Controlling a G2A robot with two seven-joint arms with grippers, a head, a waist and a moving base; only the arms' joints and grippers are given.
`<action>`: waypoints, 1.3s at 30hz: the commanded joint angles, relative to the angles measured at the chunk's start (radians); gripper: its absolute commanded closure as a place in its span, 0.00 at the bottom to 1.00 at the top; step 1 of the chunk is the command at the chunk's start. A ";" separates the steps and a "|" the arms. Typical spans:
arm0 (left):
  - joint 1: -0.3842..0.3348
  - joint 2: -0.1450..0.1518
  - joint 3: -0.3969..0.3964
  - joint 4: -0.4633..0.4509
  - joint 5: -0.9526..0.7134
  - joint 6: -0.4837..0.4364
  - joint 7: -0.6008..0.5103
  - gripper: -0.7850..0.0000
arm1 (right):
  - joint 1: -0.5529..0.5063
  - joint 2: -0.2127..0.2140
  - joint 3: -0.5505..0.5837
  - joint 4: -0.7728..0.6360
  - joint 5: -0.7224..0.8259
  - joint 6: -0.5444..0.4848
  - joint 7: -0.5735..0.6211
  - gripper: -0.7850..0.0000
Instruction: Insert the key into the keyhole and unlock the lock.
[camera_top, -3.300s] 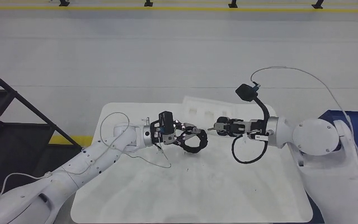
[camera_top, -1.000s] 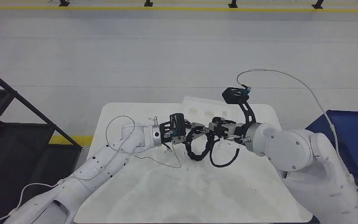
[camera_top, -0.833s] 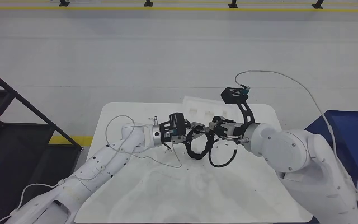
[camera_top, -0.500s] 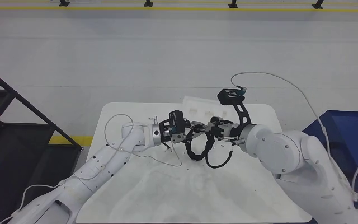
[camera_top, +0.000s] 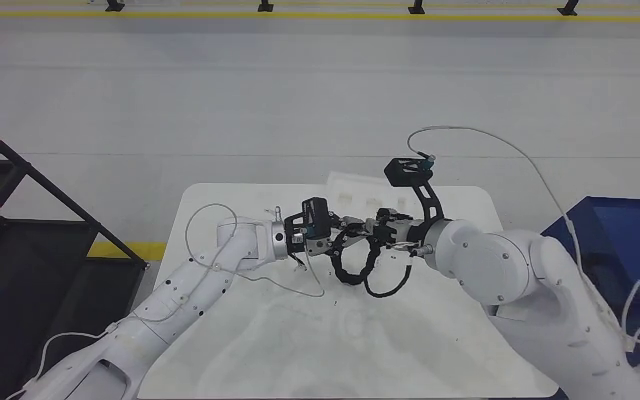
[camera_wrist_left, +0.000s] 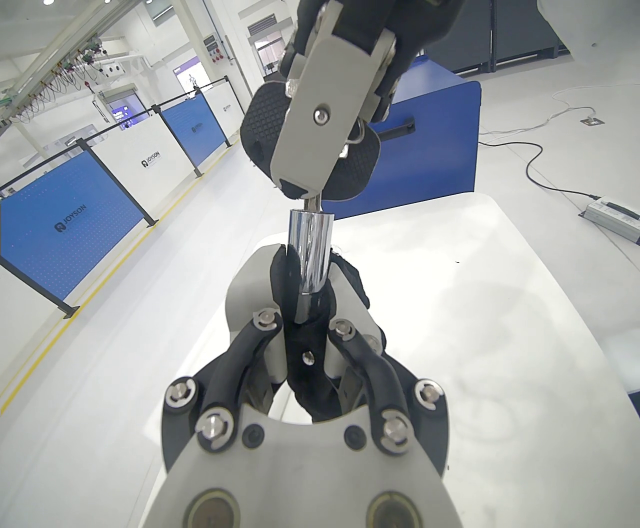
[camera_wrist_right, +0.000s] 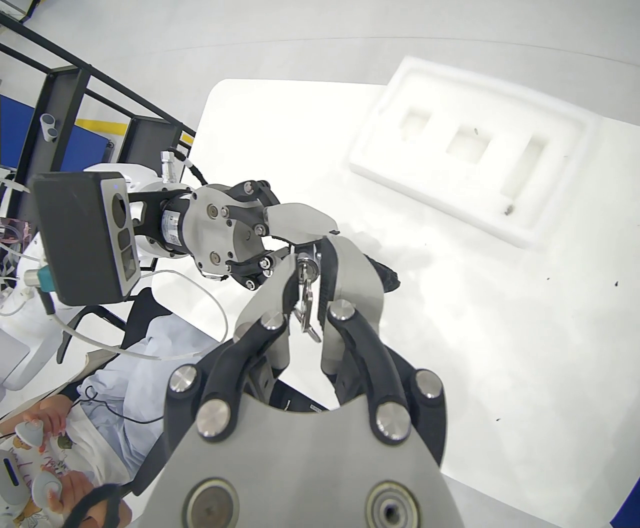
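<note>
The key (camera_wrist_left: 313, 201) is meeting the lock (camera_wrist_left: 310, 252) end to end in the air over the middle of the desk (camera_top: 300, 340), nearer its far edge than its near one. You are loosening your hold on it in the right claw (camera_wrist_right: 312, 280), whose fingers are opening around the key's head. A short stub of blade is showing between those fingers and the end of the lock's shiny barrel. From that I am judging that the tip is sitting in the keyhole but is not fully home.

The key's long axis is lining up with the barrel's, and both are running roughly along the desk's far edge. The key is pointing toward your left arm, and the keyhole is facing your right arm.

The left claw (camera_wrist_left: 305, 295) is closing around the lock just behind the barrel, and the black cable (camera_top: 350, 272) is hanging in a loop toward the desk. The two claws are facing each other almost tip to tip, so the right one is the nearer to the key.

You are likely needing a straight push along that shared line, then a twist about it. Any tilt between key and barrel is risking a jam.
</note>
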 joint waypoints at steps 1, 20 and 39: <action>0.004 0.000 -0.006 0.002 0.004 -0.009 -0.002 1.00 | 0.000 0.002 0.013 -0.011 -0.001 -0.019 0.003 0.00; -0.046 0.015 -0.105 -0.009 -0.141 -0.267 -0.312 1.00 | -0.026 0.044 0.064 0.037 -0.058 -0.621 0.189 0.00; -0.084 0.024 -0.110 -0.125 -0.308 -0.296 -0.658 1.00 | -0.037 0.048 0.095 0.087 0.062 -0.723 0.175 0.00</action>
